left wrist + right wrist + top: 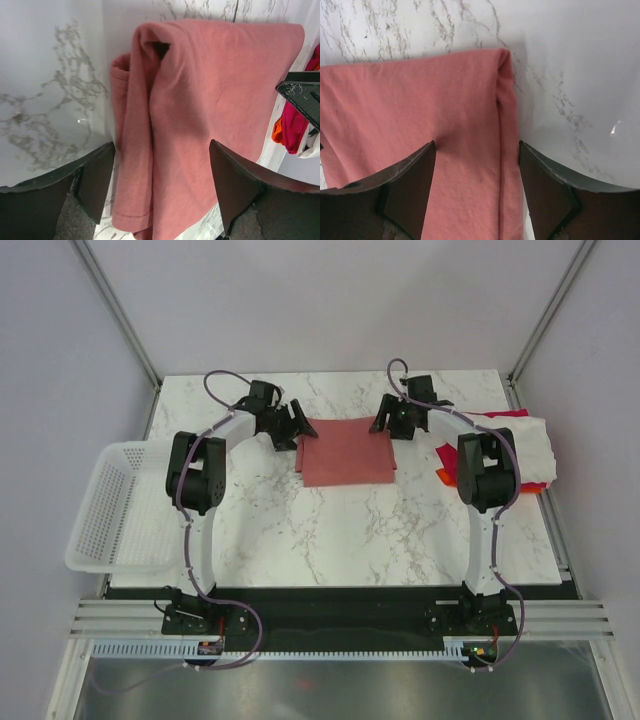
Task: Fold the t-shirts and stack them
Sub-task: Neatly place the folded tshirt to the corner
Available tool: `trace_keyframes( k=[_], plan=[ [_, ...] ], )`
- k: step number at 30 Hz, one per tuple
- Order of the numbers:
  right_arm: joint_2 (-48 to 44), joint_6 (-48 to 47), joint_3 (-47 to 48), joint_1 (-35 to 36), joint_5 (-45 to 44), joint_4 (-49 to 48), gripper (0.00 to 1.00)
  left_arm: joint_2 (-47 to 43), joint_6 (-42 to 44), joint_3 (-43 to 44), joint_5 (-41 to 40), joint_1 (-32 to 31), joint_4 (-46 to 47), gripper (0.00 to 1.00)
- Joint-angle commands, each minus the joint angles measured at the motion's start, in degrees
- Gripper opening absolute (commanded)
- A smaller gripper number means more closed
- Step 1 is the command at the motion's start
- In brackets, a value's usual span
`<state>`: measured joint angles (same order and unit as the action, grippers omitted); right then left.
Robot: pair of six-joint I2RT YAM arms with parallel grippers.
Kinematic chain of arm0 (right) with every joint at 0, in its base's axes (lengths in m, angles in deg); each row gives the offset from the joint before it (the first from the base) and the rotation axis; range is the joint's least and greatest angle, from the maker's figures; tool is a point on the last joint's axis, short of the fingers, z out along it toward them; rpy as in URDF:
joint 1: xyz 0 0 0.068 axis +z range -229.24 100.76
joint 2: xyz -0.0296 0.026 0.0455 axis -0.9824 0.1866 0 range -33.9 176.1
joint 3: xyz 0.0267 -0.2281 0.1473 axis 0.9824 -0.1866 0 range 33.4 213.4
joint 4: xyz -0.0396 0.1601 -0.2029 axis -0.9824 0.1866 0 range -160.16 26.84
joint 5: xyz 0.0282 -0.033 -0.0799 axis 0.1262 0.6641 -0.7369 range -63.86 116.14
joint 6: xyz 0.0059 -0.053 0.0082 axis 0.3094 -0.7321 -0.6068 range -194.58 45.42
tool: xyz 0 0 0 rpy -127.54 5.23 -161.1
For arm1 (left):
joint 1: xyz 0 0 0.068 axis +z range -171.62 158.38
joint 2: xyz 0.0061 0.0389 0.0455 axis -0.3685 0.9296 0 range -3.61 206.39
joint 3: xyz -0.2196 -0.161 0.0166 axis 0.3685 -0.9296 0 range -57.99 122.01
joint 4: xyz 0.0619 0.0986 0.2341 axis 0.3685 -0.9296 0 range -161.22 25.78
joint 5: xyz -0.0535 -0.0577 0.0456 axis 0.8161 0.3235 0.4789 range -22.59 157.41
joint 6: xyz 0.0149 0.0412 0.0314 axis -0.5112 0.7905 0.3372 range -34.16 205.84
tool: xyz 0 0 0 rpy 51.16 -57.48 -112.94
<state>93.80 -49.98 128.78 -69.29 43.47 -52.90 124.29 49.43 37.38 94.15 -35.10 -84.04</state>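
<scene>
The salmon-red t-shirt (345,451) lies folded into a flat rectangle at the back middle of the marble table (330,530). My left gripper (291,426) is open over its far left corner, fingers astride the folded left edge (135,165). My right gripper (391,424) is open over its far right corner, fingers astride the right fold (505,150). Neither grips the cloth. A heap of cream-white (520,445), magenta (503,414) and orange (444,476) shirts lies at the right edge; it also shows in the left wrist view (292,125).
A white plastic mesh basket (112,505) hangs off the table's left edge. The arm bases stand at the near edge. White walls and metal frame posts close in the back and sides.
</scene>
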Motion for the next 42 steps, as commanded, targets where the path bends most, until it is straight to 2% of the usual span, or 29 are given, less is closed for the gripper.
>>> trace_keyframes(
  k=[1,7,9,10,11,12,15,16,18,20,21,23,26,29,32,33,36,40,42],
  plan=[
    [2.8,-1.5,0.6,1.9,-2.2,5.0,0.73,3.1,0.7,2.7,-1.0,-2.0,-3.2,0.78],
    [4.7,-1.0,2.1,3.3,-5.6,6.3,0.58,5.0,-0.3,3.8,-3.4,-2.8,-3.7,0.67],
    [6.2,-0.4,3.8,3.9,-6.2,7.5,0.48,6.4,-0.2,6.0,-3.3,-3.0,-4.4,0.62],
    [6.7,-0.3,4.6,4.2,-6.9,7.8,0.44,7.1,-0.5,8.0,-3.4,-3.0,-4.5,0.5],
    [7.0,0.4,5.9,4.4,-6.9,8.0,0.33,8.5,-0.7,8.9,-3.0,-3.0,-4.6,0.43],
    [7.4,0.5,6.3,4.7,-7.0,7.9,0.27,9.1,-1.2,10.3,-2.9,-3.0,-4.6,0.37],
    [6.8,0.9,7.9,5.3,-8.0,7.9,0.0,10.9,-1.8,12.7,-2.3,-3.2,-4.5,0.12],
    [6.3,0.8,8.2,5.3,-8.2,7.8,0.0,10.8,-1.7,13.1,-2.1,-3.4,-4.4,0.06],
    [3.6,-0.1,7.7,5.5,-8.3,7.4,0.0,9.1,-0.7,12.7,-2.3,-3.9,-4.4,0.02],
    [-1.6,-0.3,4.2,5.5,-8.2,5.9,0.0,6.0,-0.5,9.8,-2.2,-4.4,-0.8,0.02],
    [-4.0,-0.3,2.1,5.5,-8.0,3.0,0.0,0.4,-0.9,4.0,-2.3,-5.0,1.7,0.02],
    [-11.7,0.1,-5.0,5.4,-7.7,-0.5,0.0,-5.2,-2.7,-1.8,-2.4,-5.5,8.2,0.02],
    [-21.7,1.4,-13.1,5.3,-8.4,-5.1,0.0,-13.5,-2.9,-7.4,-3.5,-7.3,8.9,0.02],
    [-30.7,2.5,-18.7,4.9,-10.0,-4.9,0.0,-20.5,-3.5,-11.0,-4.2,-9.7,9.1,0.02],
    [-39.0,3.9,-22.0,3.3,-13.2,-0.1,0.0,-26.5,-4.9,-14.2,-6.9,-14.1,10.3,0.02],
    [-40.6,4.1,-22.0,2.7,-16.7,2.1,0.0,-27.6,-5.5,-14.9,-7.7,-16.5,10.8,0.02],
    [-45.4,3.9,-19.5,-1.3,-19.1,10.5,0.0,-30.0,-8.8,-14.5,-9.4,-21.1,13.0,0.02],
    [-47.6,1.0,-12.7,-7.0,-23.6,18.9,0.0,-28.1,-11.1,-9.1,-12.6,-27.6,15.6,0.02],
    [-47.6,-0.1,-11.4,-12.1,-24.3,21.3,0.0,-23.9,-12.8,-4.4,-13.2,-30.5,17.4,0.02]
  ],
)
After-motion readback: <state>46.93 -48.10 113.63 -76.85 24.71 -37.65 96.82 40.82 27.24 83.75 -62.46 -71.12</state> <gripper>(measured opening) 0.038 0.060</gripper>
